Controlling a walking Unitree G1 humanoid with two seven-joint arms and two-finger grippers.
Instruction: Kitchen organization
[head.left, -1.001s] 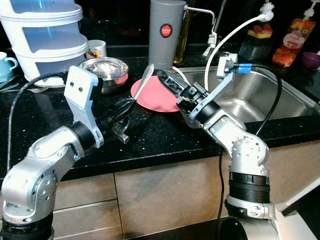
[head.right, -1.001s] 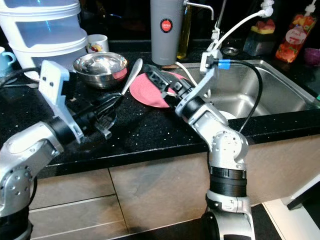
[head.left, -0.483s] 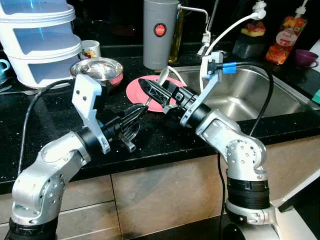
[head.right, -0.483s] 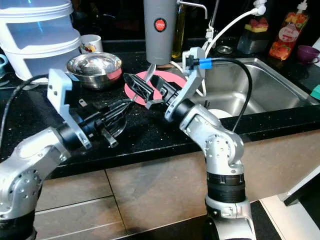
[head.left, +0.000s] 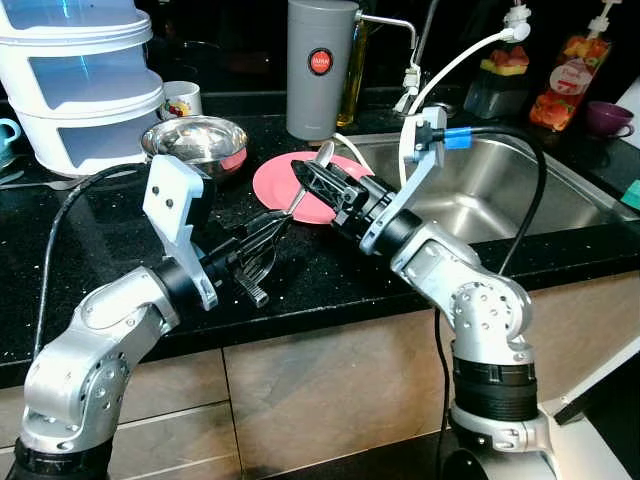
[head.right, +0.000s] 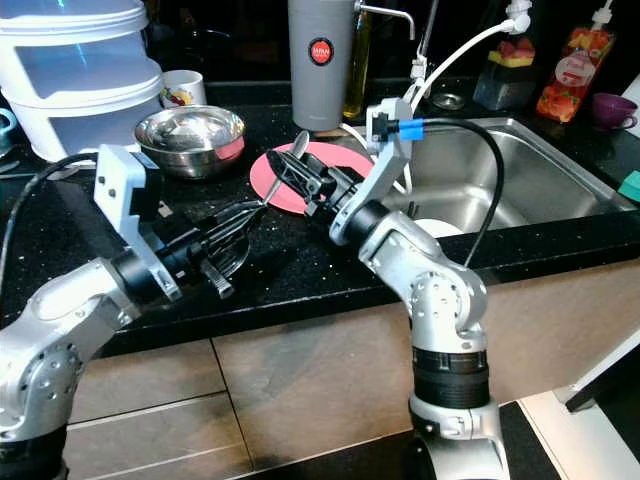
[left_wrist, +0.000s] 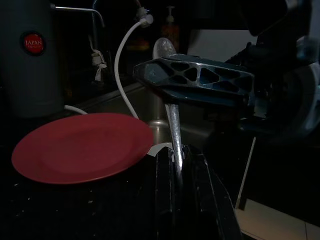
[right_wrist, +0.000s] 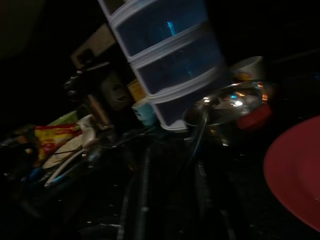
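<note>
The spoon (head.left: 300, 192) hangs in the air between both sets of fingers. The left fingers (head.left: 262, 238) are closed on its handle. The right fingers (head.left: 320, 180) sit around its upper part, not yet closed tight. It could slip and drop onto the surface (head.left: 100, 250) if one lets go too soon. A moment ago, the right fingers were farther from the bowl end.

Two head cameras look down at the black bench (head.left: 330, 270) from above (same scene). Each wrist camera looks close along its pincer, both seeing the red plate (left_wrist: 82, 147).
</note>
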